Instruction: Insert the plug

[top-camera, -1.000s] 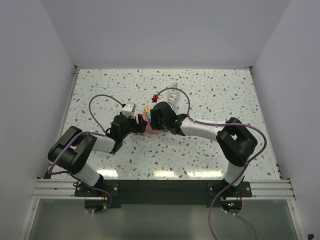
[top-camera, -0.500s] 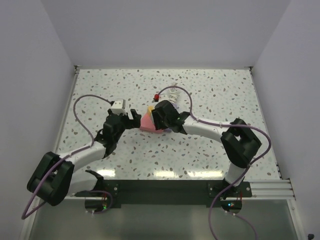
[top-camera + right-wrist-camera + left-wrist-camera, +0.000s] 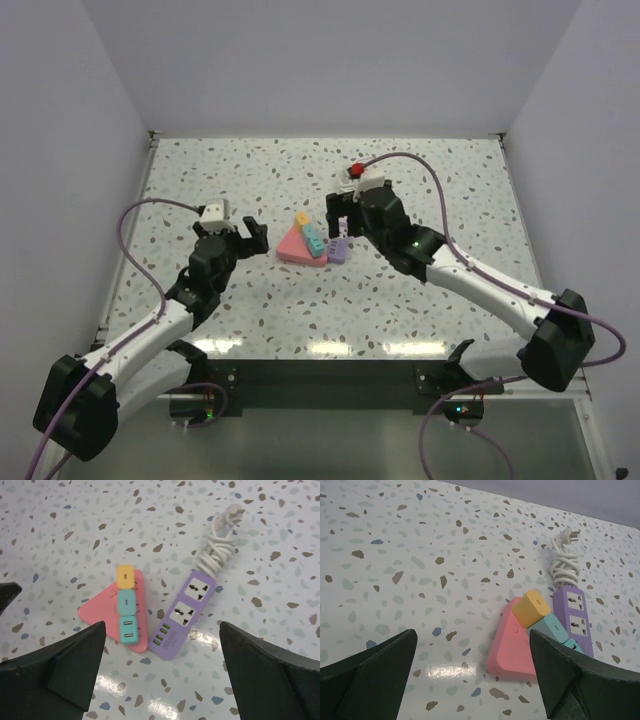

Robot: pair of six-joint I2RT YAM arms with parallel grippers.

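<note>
A pink triangular socket block (image 3: 293,248) lies flat mid-table. A yellow plug (image 3: 125,576) and two teal plugs (image 3: 125,600) sit in a row on top of it. Beside it, touching its right edge, lies a purple power strip (image 3: 184,613) with its white cord (image 3: 215,550) bundled behind it. My left gripper (image 3: 254,238) stands open just left of the block, holding nothing; its wrist view shows the block (image 3: 512,647) ahead and to the right of the open gripper (image 3: 472,645). My right gripper (image 3: 340,222) hovers open above the purple strip, empty (image 3: 162,630).
The speckled table (image 3: 430,190) is walled at the back and on both sides. The white cord's pronged end (image 3: 568,536) lies loose behind the purple strip. Purple arm cables loop over the table at the left (image 3: 150,210) and right (image 3: 430,185).
Both grippers opened and drew away from the pink block, the left one to the left, the right one up and to the right. The purple strip, hidden under the right arm before, now shows.
</note>
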